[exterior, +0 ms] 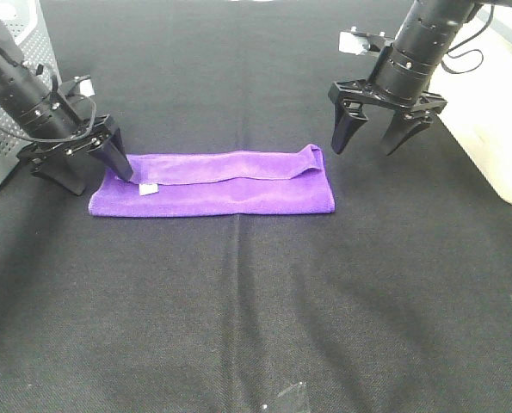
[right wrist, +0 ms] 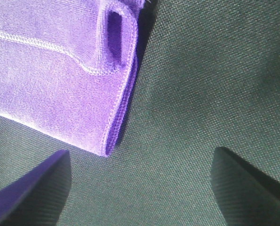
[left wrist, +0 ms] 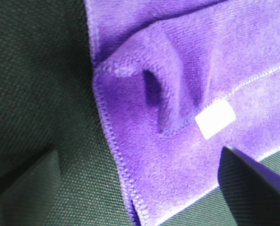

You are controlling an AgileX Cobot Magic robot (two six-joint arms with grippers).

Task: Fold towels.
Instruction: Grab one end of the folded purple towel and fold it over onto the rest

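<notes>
The purple towel (exterior: pixel 212 182) lies folded in half as a long strip on the black cloth table (exterior: pixel 256 327). Its white tag (exterior: pixel 149 188) shows near the left end. My left gripper (exterior: pixel 90 162) is open and empty at the towel's left end, one finger (exterior: pixel 116 159) resting at the towel's edge. In the left wrist view the towel (left wrist: pixel 187 84) and tag (left wrist: pixel 215 118) lie between the open fingertips. My right gripper (exterior: pixel 378 139) is open and empty, raised just right of the towel's right end. The right wrist view shows that end (right wrist: pixel 60 80), with the top layer puckered.
A grey perforated box (exterior: pixel 6 103) stands at the left edge behind my left arm. A cream-coloured bin (exterior: pixel 496 129) stands at the right edge. A bit of clear tape (exterior: pixel 290 397) lies on the table near the front.
</notes>
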